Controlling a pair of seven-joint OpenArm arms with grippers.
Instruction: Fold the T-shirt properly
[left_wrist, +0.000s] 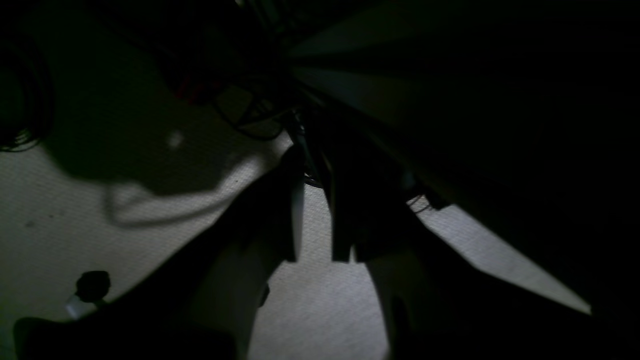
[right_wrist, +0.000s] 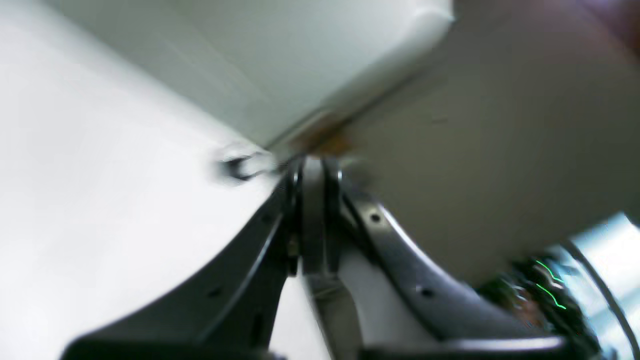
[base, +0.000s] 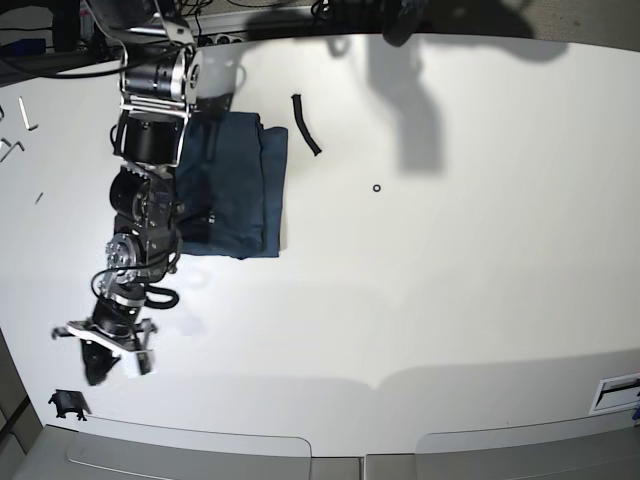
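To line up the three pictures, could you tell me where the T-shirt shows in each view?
Base: the T-shirt lies folded at upper left, partly behind the right arm.
Left wrist: not in it.
Right wrist: not in it.
Shared landmark: the white table, also seen in the right wrist view.

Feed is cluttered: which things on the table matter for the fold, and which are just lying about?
Job: T-shirt, already folded; right gripper, shut.
Lying about: black strip; small ring; black clip; metal bits.
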